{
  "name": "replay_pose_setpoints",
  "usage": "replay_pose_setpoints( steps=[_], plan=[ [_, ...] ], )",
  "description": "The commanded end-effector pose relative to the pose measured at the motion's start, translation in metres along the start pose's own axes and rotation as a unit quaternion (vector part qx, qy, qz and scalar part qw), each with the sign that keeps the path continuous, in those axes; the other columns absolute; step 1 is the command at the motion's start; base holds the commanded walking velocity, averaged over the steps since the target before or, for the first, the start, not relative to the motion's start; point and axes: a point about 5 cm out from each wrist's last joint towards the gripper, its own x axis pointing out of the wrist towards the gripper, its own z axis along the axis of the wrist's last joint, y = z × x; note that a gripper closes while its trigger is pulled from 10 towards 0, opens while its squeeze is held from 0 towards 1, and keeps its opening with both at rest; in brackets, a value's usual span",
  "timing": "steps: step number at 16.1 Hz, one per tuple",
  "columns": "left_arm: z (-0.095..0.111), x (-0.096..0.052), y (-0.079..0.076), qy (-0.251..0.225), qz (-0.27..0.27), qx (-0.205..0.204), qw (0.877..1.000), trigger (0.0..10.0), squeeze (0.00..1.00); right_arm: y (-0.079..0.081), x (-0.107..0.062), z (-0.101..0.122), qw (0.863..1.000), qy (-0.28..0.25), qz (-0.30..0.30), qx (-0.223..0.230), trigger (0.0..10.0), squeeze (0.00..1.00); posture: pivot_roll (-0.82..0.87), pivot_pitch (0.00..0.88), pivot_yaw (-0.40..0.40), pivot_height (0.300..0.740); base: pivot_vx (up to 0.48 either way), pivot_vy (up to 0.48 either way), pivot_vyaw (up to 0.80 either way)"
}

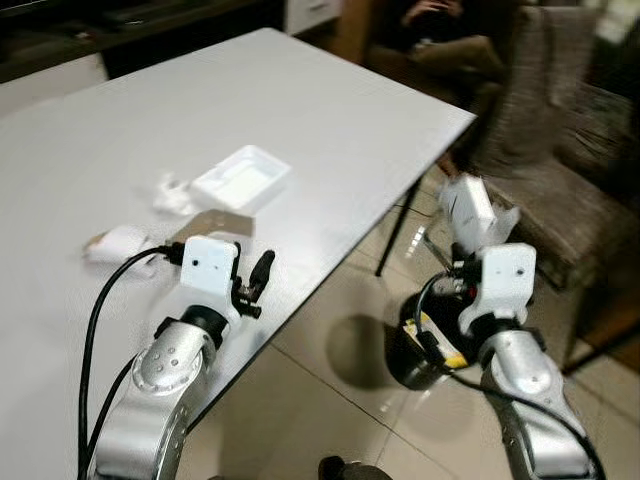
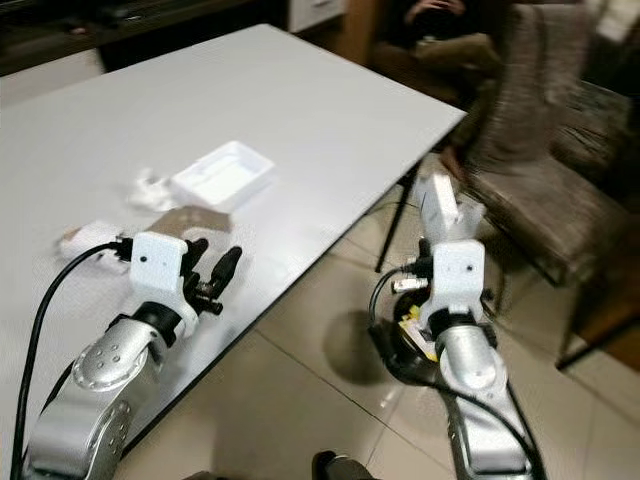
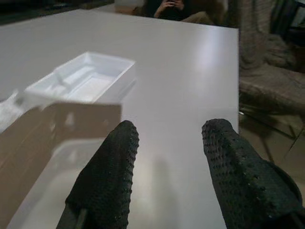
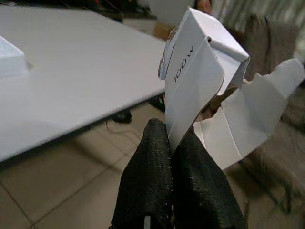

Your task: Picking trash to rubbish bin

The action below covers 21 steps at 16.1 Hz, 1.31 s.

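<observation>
The right gripper (image 4: pixel 172 143) has its two black fingers (image 4: pixel 147 176) pressed together on the lower flap of an opened white carton (image 4: pixel 200 71), a torn box printed "100 W" whose loose flaps splay out to one side. The carton stands upright above the fingers, its long axis roughly vertical. In the head views this arm is off the desk edge, over the tiled floor (image 1: pixel 330 400), and the carton (image 1: pixel 468 208) sits high above the wrist.

Directly below and slightly toward the robot from that gripper is the rubbish bin (image 1: pixel 425 345), a dark round container on the floor with something yellow inside. This is the relation that matters: the carton is above the bin but held well clear of its mouth, and the wrist and forearm cover part of the opening. A release would likely need the fingers lowered or tipped so the carton falls inside the rim and not onto the tiles.

The left gripper (image 3: pixel 169 143) hovers over the white desk (image 1: pixel 330 130) near its edge, fingers (image 3: pixel 112 171) apart and holding nothing. Ahead of it lie a flat brown cardboard piece (image 3: pixel 52 124) and, beyond that, a shallow white plastic tray (image 3: pixel 86 78). Crumpled white paper (image 1: pixel 172 195) rests beside the tray, and another white scrap (image 1: pixel 118 243) lies further along. All of this is on the left arm's side, so that arm is the nearer one for the remaining trash.

A seated person (image 1: pixel 440 30) is at the far end of the desk, next to a grey upholstered chair (image 1: pixel 560 190).
</observation>
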Motion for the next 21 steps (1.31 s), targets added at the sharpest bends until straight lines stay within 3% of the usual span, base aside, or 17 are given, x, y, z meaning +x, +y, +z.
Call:
replay_pose_setpoints(
  steps=[1,2,3,4,5,6,9,14,21],
  plan=[
    [0.0,0.004,-0.003,-0.005,-0.006,0.005,1.0,10.0,0.0,-0.002,-0.001,-0.005,1.0,0.018,0.002,0.02,10.0,0.0,-0.01,0.07,-0.026,0.74,0.0,0.0,-0.8],
    [0.001,0.007,0.0,0.0,-0.016,0.003,1.0,10.0,0.0,0.004,-0.003,-0.013,0.998,0.042,0.024,0.046,10.0,0.0,-0.01,0.073,-0.021,0.74,0.0,0.0,-0.8],
    [0.004,0.008,0.001,-0.016,-0.019,-0.016,1.0,10.0,0.14,0.003,-0.004,-0.018,0.997,0.051,0.024,0.045,10.0,0.0,-0.02,0.088,-0.015,0.74,0.0,0.0,-0.8],
    [0.005,0.007,0.004,-0.033,0.016,0.015,0.999,10.0,0.03,0.002,-0.006,-0.019,0.997,0.054,0.021,0.041,10.0,0.0,-0.03,0.098,-0.021,0.74,0.0,0.0,-0.8],
    [-0.003,0.005,0.002,-0.007,0.032,0.052,0.998,10.0,0.0,0.001,-0.008,-0.018,0.997,0.058,0.025,0.043,10.0,0.0,-0.02,0.105,-0.038,0.74,0.0,0.0,-0.8],
    [-0.008,0.003,-0.001,0.022,0.003,0.014,1.0,10.0,0.0,0.002,-0.009,-0.019,0.997,0.061,0.028,0.044,10.0,0.0,-0.02,0.106,-0.043,0.74,0.0,0.0,-0.8],
    [-0.014,0.001,-0.006,0.038,-0.043,0.013,0.998,10.0,0.0,0.006,-0.006,-0.02,0.996,0.065,0.047,0.029,10.0,0.0,-0.03,0.098,-0.065,0.74,0.0,0.0,-0.8],
    [-0.012,0.002,-0.007,0.029,-0.027,0.01,0.999,10.0,0.0,0.008,0.004,-0.021,0.996,0.069,0.047,0.038,10.0,0.0,-0.03,0.091,-0.085,0.74,0.0,0.0,-0.8],
    [-0.013,0.001,-0.002,0.012,-0.02,0.021,1.0,10.0,0.0,0.015,0.002,-0.03,0.991,0.098,0.083,0.027,10.0,0.0,-0.02,0.069,-0.082,0.74,0.0,0.0,-0.69]
  ],
)
